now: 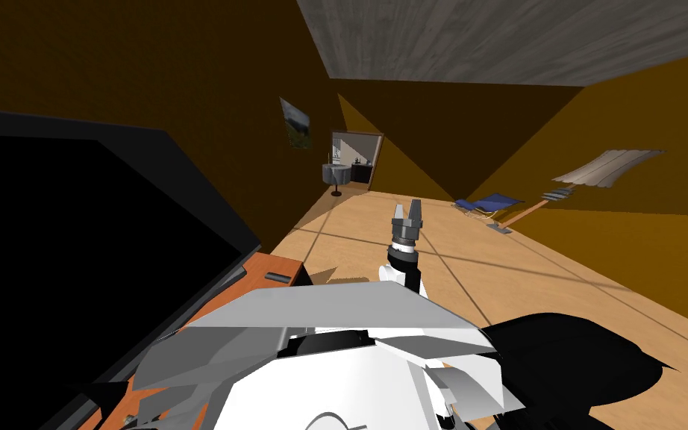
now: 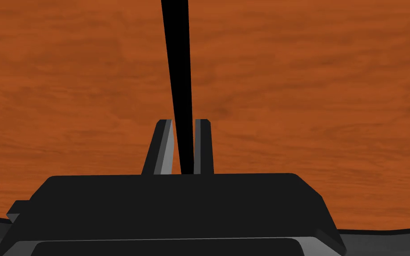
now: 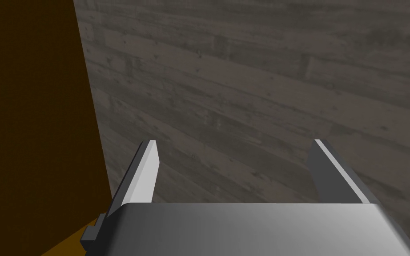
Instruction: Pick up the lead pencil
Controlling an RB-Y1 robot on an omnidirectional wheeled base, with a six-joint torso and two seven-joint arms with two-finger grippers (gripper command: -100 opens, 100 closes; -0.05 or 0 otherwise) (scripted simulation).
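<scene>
The lead pencil [image 2: 177,66] is a thin black stick that runs straight out from between my left gripper's fingers. My left gripper [image 2: 183,126] is shut on its near end, one finger [image 2: 164,146] pressing each side. Beneath it lies an orange-brown wooden surface [image 2: 311,89]; whether the pencil touches the wood cannot be told. My right gripper [image 1: 407,211] is held up in front of my chest over the floor, and its fingers [image 3: 144,173] stand wide apart with nothing between them.
An orange wooden desk top [image 1: 264,263] lies at my left with a small dark flat object [image 1: 277,277] on it. A big black panel [image 1: 74,246] rises along the desk's far side. Farther off on the wooden floor are a blue lounge chair [image 1: 488,203] and a small round table [image 1: 336,174].
</scene>
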